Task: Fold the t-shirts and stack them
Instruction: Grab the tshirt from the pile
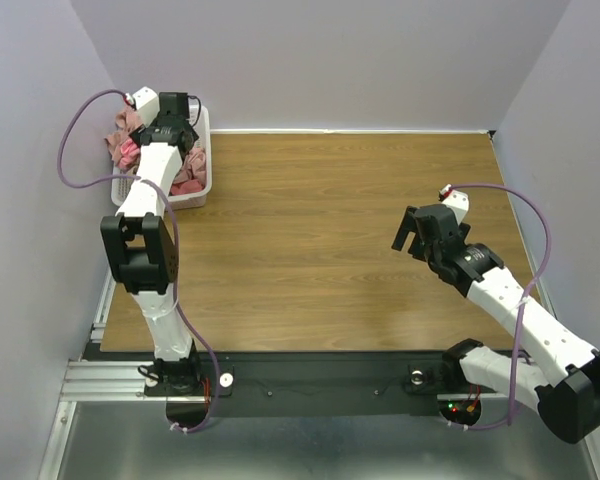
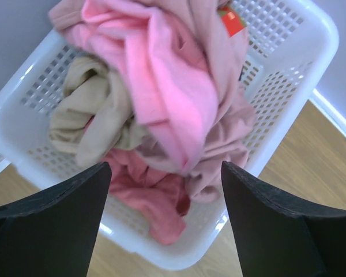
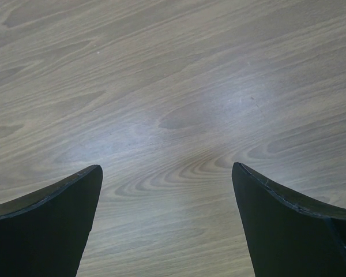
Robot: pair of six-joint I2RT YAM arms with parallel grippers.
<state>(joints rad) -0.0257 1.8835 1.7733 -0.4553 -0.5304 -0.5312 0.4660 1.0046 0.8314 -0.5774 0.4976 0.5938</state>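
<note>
Left fingers (image 2: 52, 225): I am holding them apart over the t-shirts (image 2: 173, 86) heaped in the basket (image 2: 311, 29), to take the top one | right fingers (image 3: 46, 225): apart too, hovering above the table (image 3: 173, 86), for folding.

T-shirts (image 2: 173, 98) in basket (image 2: 294, 34) at far-left table (image 1: 320, 220) corner, left end effector (image 2: 164, 173) above them, right end effector (image 3: 167, 170) over right side

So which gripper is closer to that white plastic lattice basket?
Left. The left gripper hovers open right above the white plastic lattice basket; the right gripper hangs over the wooden table, far across from it.
</note>
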